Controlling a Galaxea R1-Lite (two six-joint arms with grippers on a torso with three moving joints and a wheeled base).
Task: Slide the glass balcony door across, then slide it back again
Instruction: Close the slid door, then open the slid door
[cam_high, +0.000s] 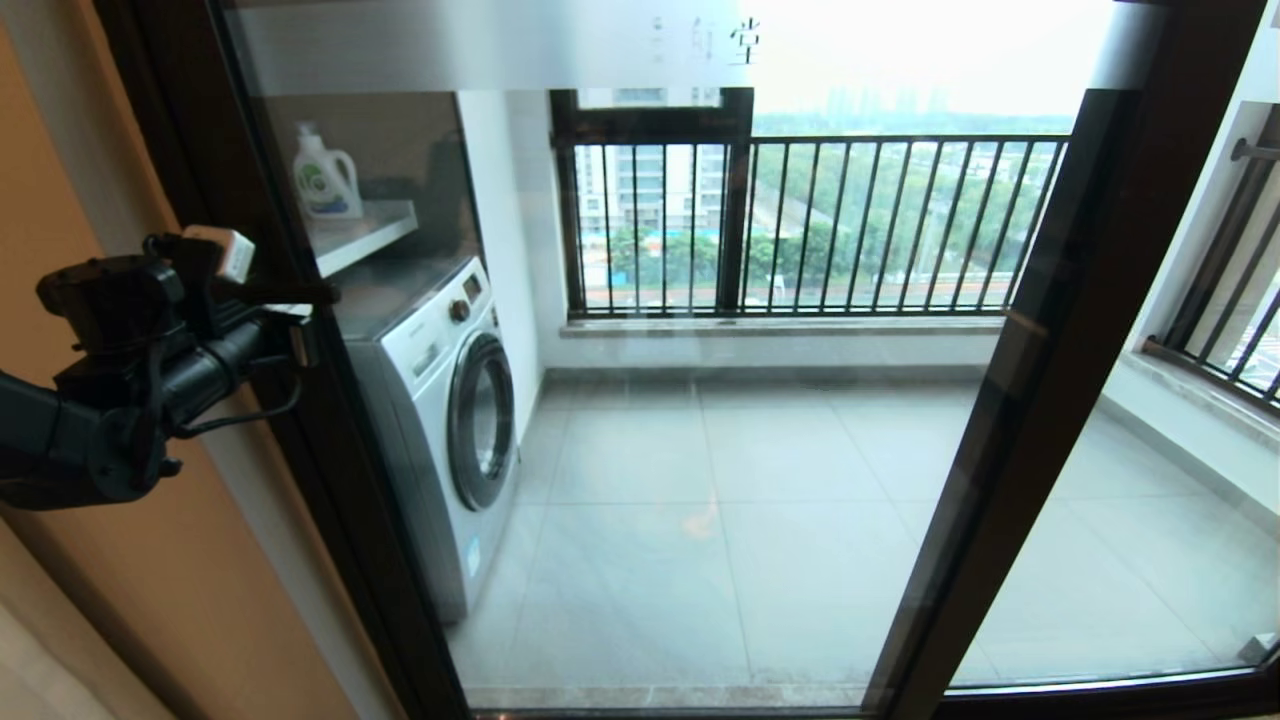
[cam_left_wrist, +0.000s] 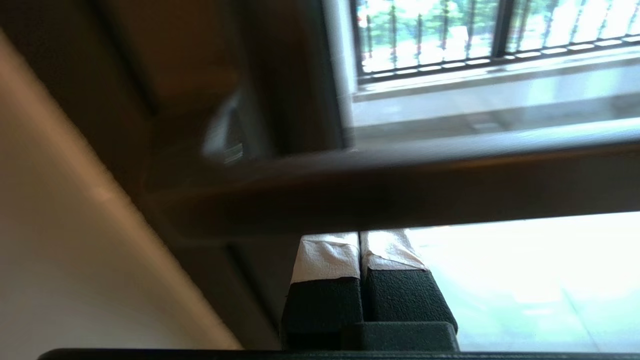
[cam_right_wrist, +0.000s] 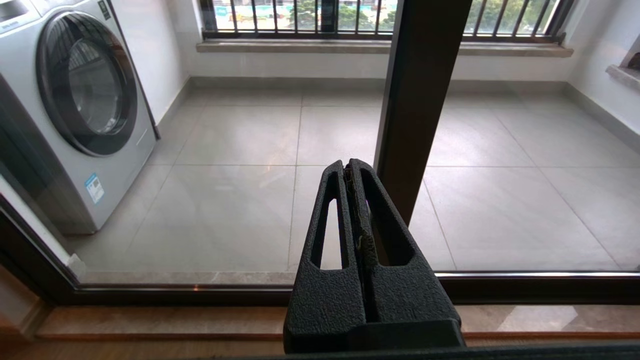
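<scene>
Door (cam_high: 700, 400) frame edge touching left claw (cam_high: 300, 320) tips

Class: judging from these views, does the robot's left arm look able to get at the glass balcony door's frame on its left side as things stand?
Probably yes. The left gripper, fingers shut, is already up against the glass balcony door at its left frame, with nothing between.

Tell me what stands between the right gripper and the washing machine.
Only the glass door and bare floor tiles, as the right wrist view shows. The shut right gripper hangs on the room side; the washing machine stands beyond the pane.
</scene>
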